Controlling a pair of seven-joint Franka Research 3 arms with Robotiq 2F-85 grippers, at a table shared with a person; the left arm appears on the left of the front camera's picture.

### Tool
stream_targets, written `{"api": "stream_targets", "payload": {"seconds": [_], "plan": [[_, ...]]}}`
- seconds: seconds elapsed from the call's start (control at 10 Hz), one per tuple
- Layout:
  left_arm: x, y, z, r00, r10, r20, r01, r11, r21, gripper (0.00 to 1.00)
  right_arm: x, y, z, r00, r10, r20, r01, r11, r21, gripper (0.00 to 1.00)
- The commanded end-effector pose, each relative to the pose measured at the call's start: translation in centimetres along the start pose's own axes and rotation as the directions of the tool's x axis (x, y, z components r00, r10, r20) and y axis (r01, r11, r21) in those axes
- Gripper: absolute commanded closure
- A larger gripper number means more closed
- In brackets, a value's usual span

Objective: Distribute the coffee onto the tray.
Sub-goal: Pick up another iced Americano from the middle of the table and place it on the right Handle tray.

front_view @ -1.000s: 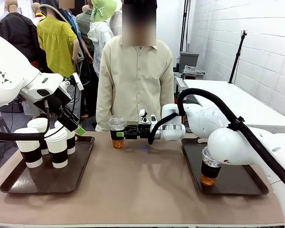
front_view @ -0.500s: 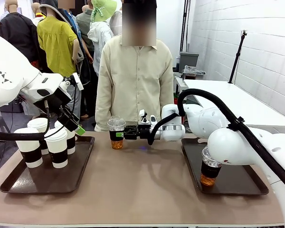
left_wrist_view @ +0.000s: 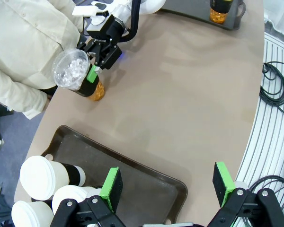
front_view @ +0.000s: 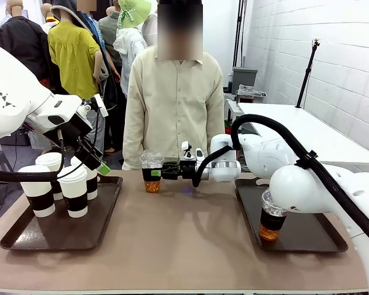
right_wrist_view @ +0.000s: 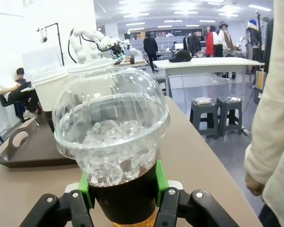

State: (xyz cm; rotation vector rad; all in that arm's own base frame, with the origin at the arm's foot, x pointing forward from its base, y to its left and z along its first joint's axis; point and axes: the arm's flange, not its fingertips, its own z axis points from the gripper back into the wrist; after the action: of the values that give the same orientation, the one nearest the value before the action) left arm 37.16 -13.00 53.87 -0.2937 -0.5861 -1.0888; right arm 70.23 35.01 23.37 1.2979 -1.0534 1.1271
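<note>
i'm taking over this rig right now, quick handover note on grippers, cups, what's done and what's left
Right gripper: shut on the clear dome-lidded cup at the far middle of the table, in front of the person.
Left gripper: open, holding nothing, above the left tray.
Left tray holds four white lidded cups.
Right tray holds one clear cup of amber drink.
Done: five cups on trays.
Left: carry the gripped cup to a tray, probably the right one, and release.
</note>
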Motion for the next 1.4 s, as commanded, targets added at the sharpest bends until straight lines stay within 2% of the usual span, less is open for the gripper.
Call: {"api": "stream_targets", "payload": {"seconds": [0.0,0.2,0.6,0.8,1.0,1.3], "plan": [[-0.1,0.2,0.1,1.000,0.001,0.008,-0.001,1.000,-0.014,0.00,3.9,0.6,2.8,1.000,-0.009,0.009,0.009,1.000,-0.004,0.43],[-0.1,0.2,0.1,1.000,0.001,0.008,-0.001,1.000,-0.014,0.00,6.8,1.2,6.7,1.000,-0.018,0.010,0.018,1.000,-0.012,0.43],[-0.1,0.2,0.1,1.000,0.001,0.008,-0.001,1.000,-0.014,0.00,9.7,4.3,15.6,1.000,-0.020,-0.002,0.019,0.998,-0.062,0.43],[-0.1,0.2,0.1,1.000,0.001,0.008,-0.001,1.000,-0.014,0.00,10.4,5.9,19.9,0.999,-0.031,-0.032,0.029,0.996,-0.082,0.43],[-0.1,0.2,0.1,1.000,0.001,0.008,-0.001,1.000,-0.014,0.00,10.4,7.0,23.6,0.999,-0.028,-0.017,0.026,0.993,-0.115,0.43],[-0.1,0.2,0.1,1.000,0.001,0.008,-0.001,1.000,-0.014,0.00,8.5,9.1,28.2,1.000,0.004,-0.024,-0.007,0.987,-0.161,0.43]]}}
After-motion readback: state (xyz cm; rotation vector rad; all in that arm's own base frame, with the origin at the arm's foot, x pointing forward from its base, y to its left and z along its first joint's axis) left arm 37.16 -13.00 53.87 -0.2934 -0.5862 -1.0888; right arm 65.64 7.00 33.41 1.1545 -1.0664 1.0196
